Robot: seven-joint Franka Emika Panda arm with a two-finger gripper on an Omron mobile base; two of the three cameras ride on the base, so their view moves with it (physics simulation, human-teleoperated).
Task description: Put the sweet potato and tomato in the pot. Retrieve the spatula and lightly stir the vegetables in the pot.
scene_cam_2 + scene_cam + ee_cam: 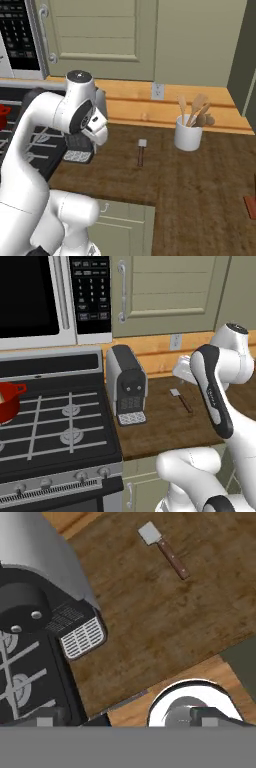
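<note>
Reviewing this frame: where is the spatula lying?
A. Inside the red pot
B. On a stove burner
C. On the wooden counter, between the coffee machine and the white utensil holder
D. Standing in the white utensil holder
C. The spatula lies flat on the wooden counter, right of the coffee machine and left of the white utensil holder.

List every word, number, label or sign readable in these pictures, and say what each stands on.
No text can be read.
Microwave keypad: rows of small white marks on black buttons, too blurred to read.
Coffee machine: a dark front with two dots, no lettering to make out.
Stove knobs, wall outlet, utensil holder, spatula: no markings visible.
</note>
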